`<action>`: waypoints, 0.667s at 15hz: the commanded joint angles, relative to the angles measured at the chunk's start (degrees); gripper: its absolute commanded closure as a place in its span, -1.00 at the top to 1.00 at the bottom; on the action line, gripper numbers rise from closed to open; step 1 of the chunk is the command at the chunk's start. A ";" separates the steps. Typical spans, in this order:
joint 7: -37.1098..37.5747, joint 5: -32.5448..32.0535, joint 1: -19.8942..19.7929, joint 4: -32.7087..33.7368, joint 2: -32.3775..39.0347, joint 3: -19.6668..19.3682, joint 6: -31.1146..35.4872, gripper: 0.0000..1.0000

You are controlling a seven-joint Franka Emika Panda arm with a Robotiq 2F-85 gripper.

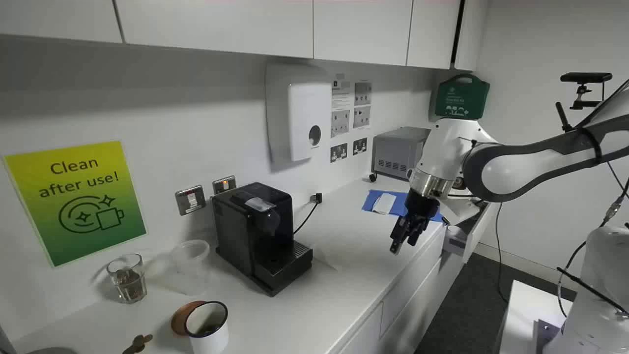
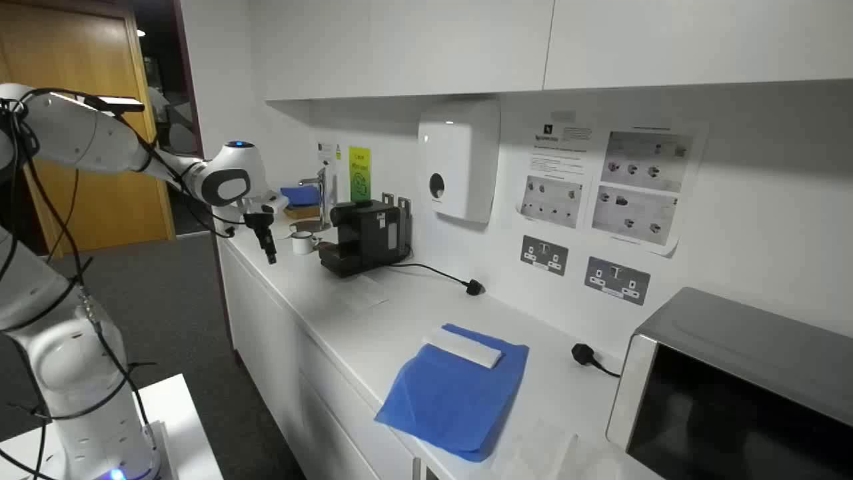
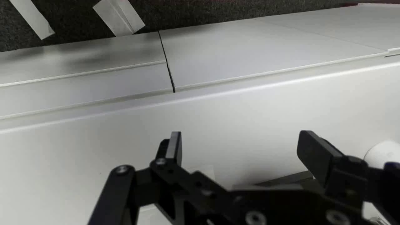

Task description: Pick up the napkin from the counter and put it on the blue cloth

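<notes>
The napkin [image 1: 324, 256] is a faint whitish sheet on the white counter [image 1: 275, 319], beside the black coffee machine; it also shows in an exterior view [image 2: 366, 293]. In the wrist view a pale sheet edge [image 3: 204, 171], partly hidden behind a finger, looks like it. The blue cloth [image 2: 446, 400] lies flat at the counter's other end, with a folded white paper piece [image 2: 464, 347] on it; the cloth shows in both exterior views [image 1: 402, 197]. My gripper [image 3: 241, 134] is open and empty above the counter near its front edge, apart from the napkin, in both exterior views [image 1: 404, 244] [image 2: 271, 257].
The coffee machine [image 1: 255, 236] stands against the wall with its cable behind. A white mug [image 1: 211, 337], a glass [image 1: 128, 280] and a clear cup [image 1: 190, 265] stand beyond it. A microwave [image 2: 740, 360] stands past the cloth, with pale paper [image 2: 533, 450] before it. A drawer [image 1: 457, 241] is open.
</notes>
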 commanded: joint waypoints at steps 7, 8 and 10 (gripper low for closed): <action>-0.76 -1.08 0.16 1.69 2.46 -0.54 2.34 1.00; -0.78 -1.34 0.03 2.12 3.00 -0.47 3.27 1.00; -0.96 -1.87 -0.14 3.03 4.35 -0.46 5.94 1.00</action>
